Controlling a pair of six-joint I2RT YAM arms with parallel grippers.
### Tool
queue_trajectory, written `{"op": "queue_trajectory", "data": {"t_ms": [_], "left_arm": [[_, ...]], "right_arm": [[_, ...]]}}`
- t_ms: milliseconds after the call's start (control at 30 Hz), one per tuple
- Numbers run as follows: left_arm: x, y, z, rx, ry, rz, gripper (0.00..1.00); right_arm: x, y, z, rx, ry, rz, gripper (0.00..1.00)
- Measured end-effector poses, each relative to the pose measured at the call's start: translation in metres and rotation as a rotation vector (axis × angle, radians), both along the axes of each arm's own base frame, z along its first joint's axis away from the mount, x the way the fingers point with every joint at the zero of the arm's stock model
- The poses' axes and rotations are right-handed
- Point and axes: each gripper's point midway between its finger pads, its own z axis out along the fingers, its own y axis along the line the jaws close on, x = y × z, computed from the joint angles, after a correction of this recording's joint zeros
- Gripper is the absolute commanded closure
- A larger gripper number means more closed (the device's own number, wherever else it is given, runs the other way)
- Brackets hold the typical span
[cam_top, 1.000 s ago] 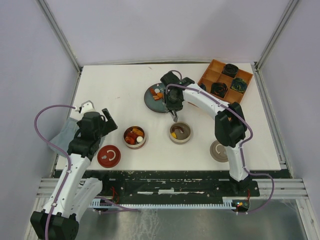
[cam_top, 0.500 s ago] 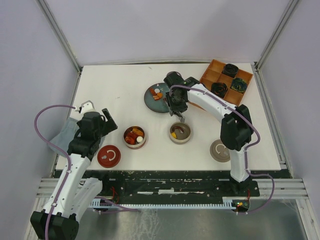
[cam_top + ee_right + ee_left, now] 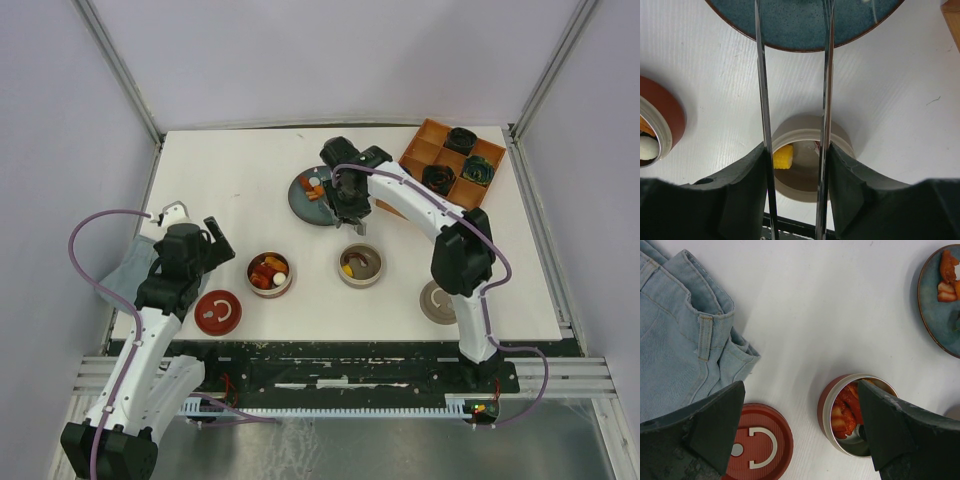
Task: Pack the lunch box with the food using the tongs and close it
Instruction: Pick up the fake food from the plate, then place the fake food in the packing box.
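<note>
My right gripper [image 3: 350,207] [image 3: 796,185] is shut on the silver tongs [image 3: 761,100], whose two arms run apart and parallel up over the near rim of the blue plate [image 3: 300,207] [image 3: 805,25]; their tips are cut off. Orange, red and white food [image 3: 315,188] lies on the plate. Below the gripper stands the beige lunch box tin [image 3: 359,265] [image 3: 840,145] with a yellow piece [image 3: 783,156] inside. The red lunch box tin [image 3: 270,273] [image 3: 827,405] holds orange, red and white pieces. My left gripper [image 3: 212,247] [image 3: 800,440] hangs open between the red tin and its red lid [image 3: 218,312] [image 3: 757,442].
A beige lid [image 3: 438,302] lies at the front right. An orange compartment tray [image 3: 425,152] with dark coiled rosettes sits at the back right. Folded blue jeans [image 3: 128,275] [image 3: 675,340] lie at the table's left edge.
The right gripper has pulled back from over the beige tin toward the plate, and the tongs' arms have spread a little. The left arm has not moved.
</note>
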Motion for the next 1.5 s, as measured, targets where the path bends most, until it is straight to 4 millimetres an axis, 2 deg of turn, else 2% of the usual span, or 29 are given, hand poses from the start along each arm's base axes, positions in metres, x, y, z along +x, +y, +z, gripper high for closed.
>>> {"op": "queue_trajectory", "data": {"t_ms": [133, 233, 500, 667, 867, 1033, 1233, 1500], "left_arm": [[0.0, 0.0, 0.0, 0.0, 0.0, 0.0, 0.0], [0.0, 0.0, 0.0, 0.0, 0.0, 0.0, 0.0], [0.0, 0.0, 0.0, 0.0, 0.0, 0.0, 0.0], [0.0, 0.0, 0.0, 0.0, 0.0, 0.0, 0.0], [0.0, 0.0, 0.0, 0.0, 0.0, 0.0, 0.0], [0.0, 0.0, 0.0, 0.0, 0.0, 0.0, 0.0], [0.0, 0.0, 0.0, 0.0, 0.0, 0.0, 0.0], [0.0, 0.0, 0.0, 0.0, 0.0, 0.0, 0.0]], "right_arm": [[0.005, 0.001, -0.012, -0.025, 0.012, -0.009, 0.45], [0.005, 0.0, -0.02, -0.048, 0.023, -0.012, 0.5], [0.004, -0.003, -0.018, -0.076, -0.001, -0.019, 0.61], [-0.003, -0.01, 0.002, -0.056, -0.037, -0.022, 0.63], [-0.017, -0.02, 0.042, 0.001, -0.103, -0.016, 0.63], [-0.038, -0.03, 0.062, 0.04, -0.113, 0.01, 0.63], [-0.075, -0.044, 0.076, 0.081, -0.072, 0.064, 0.63], [-0.13, -0.078, 0.091, 0.078, -0.008, 0.121, 0.62]]}}
